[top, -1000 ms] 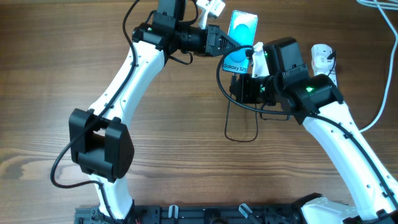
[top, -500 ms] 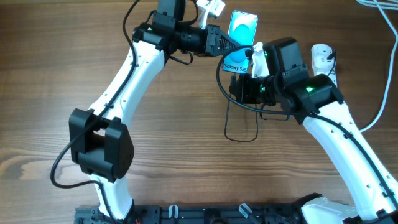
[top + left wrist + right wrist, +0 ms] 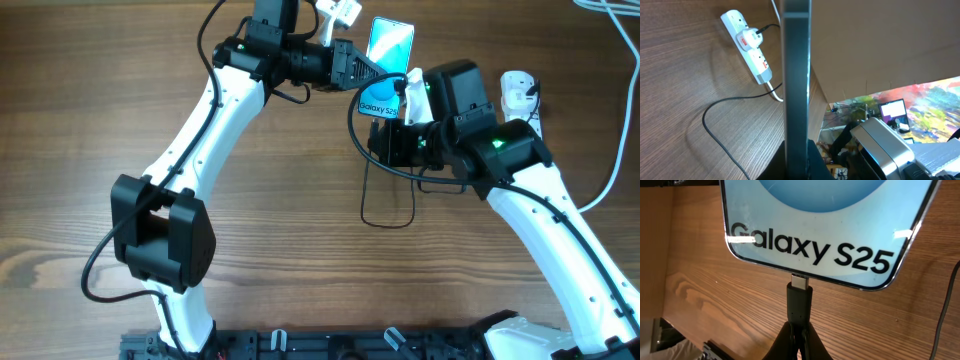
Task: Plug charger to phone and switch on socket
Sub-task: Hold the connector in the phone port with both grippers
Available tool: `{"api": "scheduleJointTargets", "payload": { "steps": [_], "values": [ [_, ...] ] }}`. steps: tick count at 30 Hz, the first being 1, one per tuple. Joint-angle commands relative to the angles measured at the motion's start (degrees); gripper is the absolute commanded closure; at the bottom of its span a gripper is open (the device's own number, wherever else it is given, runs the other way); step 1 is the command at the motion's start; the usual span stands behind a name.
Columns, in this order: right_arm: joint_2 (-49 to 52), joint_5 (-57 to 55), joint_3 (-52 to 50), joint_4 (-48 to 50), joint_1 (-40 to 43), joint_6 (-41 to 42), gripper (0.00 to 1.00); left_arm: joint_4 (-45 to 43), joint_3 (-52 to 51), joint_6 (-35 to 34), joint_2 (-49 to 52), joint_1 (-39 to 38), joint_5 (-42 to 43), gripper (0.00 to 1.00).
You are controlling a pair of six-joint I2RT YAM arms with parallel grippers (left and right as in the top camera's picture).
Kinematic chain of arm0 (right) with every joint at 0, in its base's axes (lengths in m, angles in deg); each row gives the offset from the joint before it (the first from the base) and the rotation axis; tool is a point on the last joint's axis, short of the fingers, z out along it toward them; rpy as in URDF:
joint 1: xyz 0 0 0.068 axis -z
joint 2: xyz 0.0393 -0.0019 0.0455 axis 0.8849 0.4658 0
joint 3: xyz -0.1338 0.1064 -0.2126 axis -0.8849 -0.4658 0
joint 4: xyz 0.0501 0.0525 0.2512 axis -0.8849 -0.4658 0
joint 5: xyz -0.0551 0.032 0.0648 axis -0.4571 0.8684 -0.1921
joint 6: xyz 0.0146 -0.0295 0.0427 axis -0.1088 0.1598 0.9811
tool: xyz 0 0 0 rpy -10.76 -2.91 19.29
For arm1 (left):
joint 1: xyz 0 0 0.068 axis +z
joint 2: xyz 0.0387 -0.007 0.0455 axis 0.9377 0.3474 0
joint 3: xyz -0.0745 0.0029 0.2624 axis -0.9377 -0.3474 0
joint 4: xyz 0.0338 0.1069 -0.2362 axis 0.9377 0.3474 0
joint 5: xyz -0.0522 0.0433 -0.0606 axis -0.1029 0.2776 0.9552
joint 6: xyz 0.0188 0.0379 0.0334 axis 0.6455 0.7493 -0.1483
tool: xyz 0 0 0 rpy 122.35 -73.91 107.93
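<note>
The phone point(image 3: 388, 55), cyan screen with a white "Galaxy S25" band, is held off the table at the back, tilted. My left gripper point(image 3: 362, 72) is shut on its side; in the left wrist view the phone point(image 3: 796, 75) stands edge-on between the jaws of the left gripper point(image 3: 796, 167). My right gripper point(image 3: 800, 337) is shut on the charger's black connector point(image 3: 800, 302). The connector's metal tip meets the bottom edge of the phone point(image 3: 815, 225), with a short bit of metal showing. The charger cable point(image 3: 385, 205) loops on the table. The socket point(image 3: 520, 92) lies at the right.
The socket point(image 3: 747, 45) has a white plug with a black lead in it and red marks. A white cord point(image 3: 612, 160) runs along the right edge. The black cable point(image 3: 722, 135) curves over the wooden table point(image 3: 300, 250). Both arms crowd the back middle.
</note>
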Motion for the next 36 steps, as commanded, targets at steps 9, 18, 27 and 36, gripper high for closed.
{"api": "scheduleJointTargets", "payload": {
  "steps": [9,18,27,36],
  "values": [
    [0.33,0.66,0.96,0.35,-0.28,-0.59,0.95,-0.2,0.48,0.57,-1.38,-0.04,1.18,0.96],
    [0.33,-0.63,0.96,0.59,-0.28,-0.61,0.96,-0.17,0.48,1.22,-1.38,-0.04,1.18,0.96],
    [0.33,-1.46,0.96,0.57,-0.28,-0.59,0.96,-0.17,0.48,1.22,-1.38,-0.04,1.18,0.96],
    [0.33,-1.46,0.96,0.57,-0.28,-0.2,0.96,-0.17,0.48,1.22,-1.38,-0.04,1.2,0.96]
  ]
}}
